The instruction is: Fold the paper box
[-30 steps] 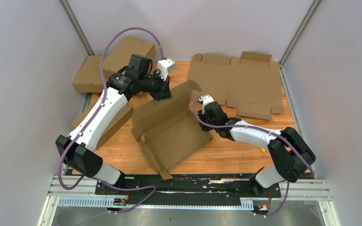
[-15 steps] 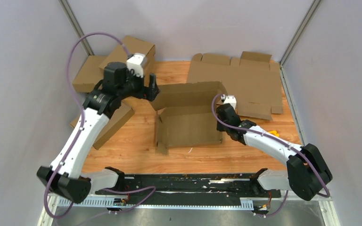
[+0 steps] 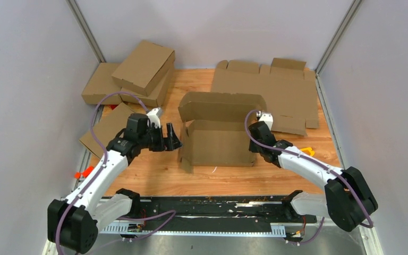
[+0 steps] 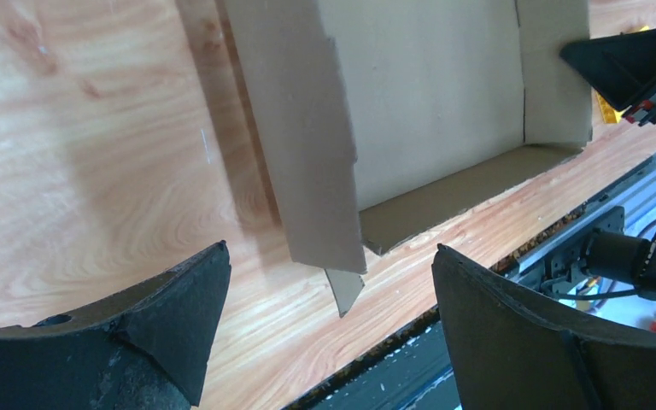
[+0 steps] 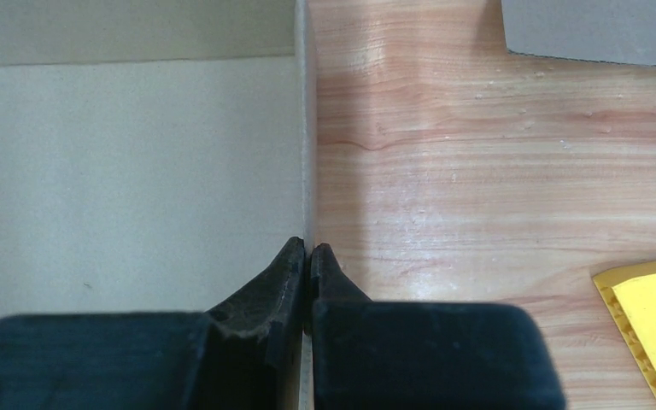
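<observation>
Corrugated brown paper box (image 3: 218, 149) stands half-formed, right pincer (image 5: 307, 248) pinching its thin wall, left pincer (image 4: 331, 254) wide.

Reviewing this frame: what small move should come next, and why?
Probably ease the left pincer onto the loose left flap of the paper box and close. That pincer stands open with the flap splayed outward just ahead of it, while the right pincer pinches the right wall, steadying the box.

A wooden tabletop (image 3: 154, 172) carries closed boxes (image 3: 143, 66) piled at its far left corner and flat die-cut cardboard sheets (image 3: 276, 90) at far right. A yellow piece (image 5: 649, 299) lies near the right edge, a small orange bit (image 3: 85, 172) at the left edge.
</observation>
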Robot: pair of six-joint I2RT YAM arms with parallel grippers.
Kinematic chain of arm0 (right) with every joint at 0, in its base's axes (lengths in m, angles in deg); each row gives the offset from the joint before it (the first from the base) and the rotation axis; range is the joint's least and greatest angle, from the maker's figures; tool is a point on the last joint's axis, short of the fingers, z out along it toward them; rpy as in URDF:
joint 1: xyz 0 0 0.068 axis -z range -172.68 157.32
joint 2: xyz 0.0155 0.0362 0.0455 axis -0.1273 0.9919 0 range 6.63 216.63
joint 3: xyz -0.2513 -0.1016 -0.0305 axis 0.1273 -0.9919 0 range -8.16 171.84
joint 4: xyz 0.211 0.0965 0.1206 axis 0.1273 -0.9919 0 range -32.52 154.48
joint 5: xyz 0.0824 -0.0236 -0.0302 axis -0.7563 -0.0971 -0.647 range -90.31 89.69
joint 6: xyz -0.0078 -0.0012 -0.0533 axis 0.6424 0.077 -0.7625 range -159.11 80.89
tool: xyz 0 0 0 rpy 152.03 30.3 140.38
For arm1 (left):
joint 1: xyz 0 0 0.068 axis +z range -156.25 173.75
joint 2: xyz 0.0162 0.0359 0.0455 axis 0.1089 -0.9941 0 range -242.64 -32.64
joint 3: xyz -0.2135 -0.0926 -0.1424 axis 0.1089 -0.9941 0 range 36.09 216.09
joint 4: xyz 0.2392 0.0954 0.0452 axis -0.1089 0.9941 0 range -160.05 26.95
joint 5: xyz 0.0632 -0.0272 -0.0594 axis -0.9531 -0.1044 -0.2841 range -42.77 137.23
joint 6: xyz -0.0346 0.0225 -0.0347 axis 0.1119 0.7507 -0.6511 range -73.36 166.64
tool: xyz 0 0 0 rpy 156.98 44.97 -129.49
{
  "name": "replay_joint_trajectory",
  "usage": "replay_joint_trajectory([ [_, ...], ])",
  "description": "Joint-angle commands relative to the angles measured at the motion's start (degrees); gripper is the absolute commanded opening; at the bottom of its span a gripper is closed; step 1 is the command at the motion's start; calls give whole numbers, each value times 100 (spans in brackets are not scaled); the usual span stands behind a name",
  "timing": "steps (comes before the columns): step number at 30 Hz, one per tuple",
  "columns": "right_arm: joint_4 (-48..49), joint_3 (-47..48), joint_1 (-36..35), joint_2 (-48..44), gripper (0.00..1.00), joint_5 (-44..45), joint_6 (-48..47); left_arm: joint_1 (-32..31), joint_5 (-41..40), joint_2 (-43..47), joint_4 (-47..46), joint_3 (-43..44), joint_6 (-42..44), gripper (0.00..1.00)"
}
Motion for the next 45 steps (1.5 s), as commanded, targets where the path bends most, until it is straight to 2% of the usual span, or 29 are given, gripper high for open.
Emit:
replay_joint_trajectory([
  [1,322,-2,20,-154,0,-10,133,-109,149,163,-1146,-367,-612,96],
  [4,430,-54,15,-164,0,-58,132,-304,-24,-92,-1384,-569,-703,98],
  [7,506,-106,15,-169,0,-66,129,-408,-43,-337,-2030,-849,-1013,98],
  [10,483,-81,23,-174,0,-94,75,-459,-230,-399,-2510,-1081,-1143,95],
  [12,484,-88,21,-204,2,-119,49,-461,-347,-500,-2506,-1106,-1077,90],
  [15,453,-94,20,-253,8,-111,10,-461,-465,-602,-2420,-1156,-909,75],
  [17,397,-97,18,-269,14,-99,-3,-461,-431,-638,-2482,-1232,-883,59],
  [21,320,-146,21,-465,50,-152,-61,-461,-317,-596,-2611,-1345,-838,20],
  [23,282,-160,22,-691,61,-390,-215,-461,-221,-511,-2667,-1375,-824,10],
  [26,24,-177,-7,-1261,73,-690,-370,-461,-143,-402,-2662,-1405,-770,2],
  [30,-561,-159,-137,-2119,83,-984,-595,-465,-131,-263,-2643,-1431,-718,0],
  [35,-1181,-173,-300,-2987,83,-1528,-523,-461,-129,-180,-2539,-1416,-625,0],
  [37,-1445,-114,-302,-3125,86,-1394,-427,-461,-193,-124,-2455,-1407,-591,0],
  [39,-1727,106,-304,-3151,84,-1440,-501,-461,-259,-49,-2386,-1389,-579,0],
  [42,-1313,117,-334,-3081,80,-2615,-783,-461,-308,42,-2332,-1393,-536,0],
  [45,-798,101,-636,-2664,78,-3080,-832,-461,-343,42,-2283,-1383,-492,1],
])
